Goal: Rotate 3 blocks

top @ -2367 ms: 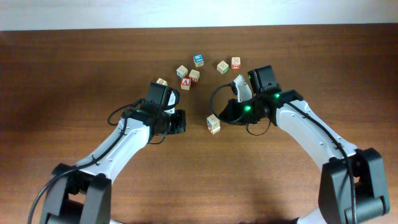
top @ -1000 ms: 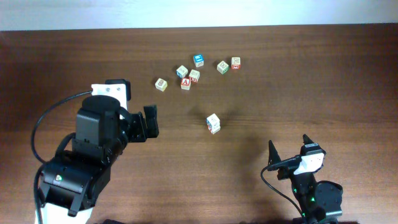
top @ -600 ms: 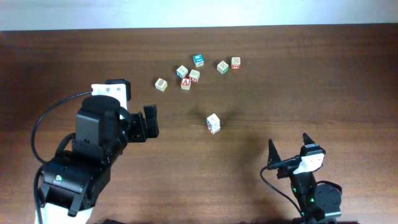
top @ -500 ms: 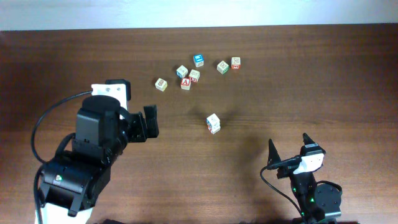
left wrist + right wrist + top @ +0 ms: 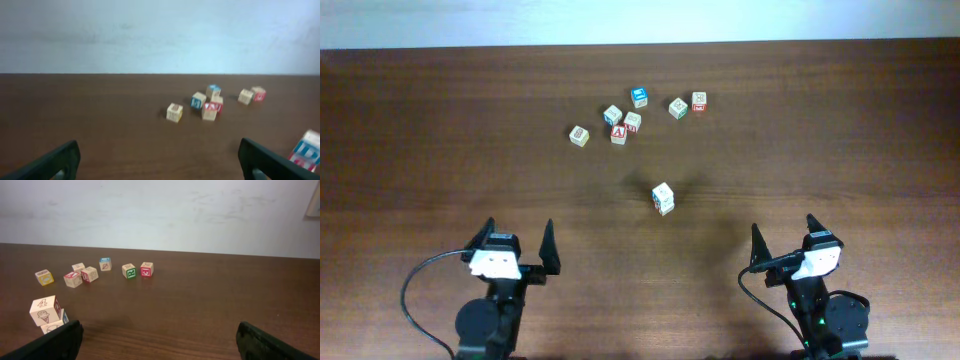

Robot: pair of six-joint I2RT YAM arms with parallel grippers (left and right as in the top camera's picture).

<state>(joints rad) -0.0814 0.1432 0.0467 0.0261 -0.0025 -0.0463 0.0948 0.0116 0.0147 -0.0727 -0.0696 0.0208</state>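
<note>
With black two-finger left gripper [image 5: 518,236] and right gripper [image 5: 782,230] spread empty at bottom edge, beware toppling mid-frame stacked pale wooden letter cubes [image 5: 663,198] by a careless reach toward upper-centre cubes [image 5: 632,121].

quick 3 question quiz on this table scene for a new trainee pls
1. True or false: the left gripper and the right gripper are both open and empty.
2. The stacked pair sits: A) among the other cubes, B) alone, nearer the arms, C) between a gripper's fingers.
3. How many cubes are on the table in all?
Key: 1 true; 2 B; 3 nine.
</note>
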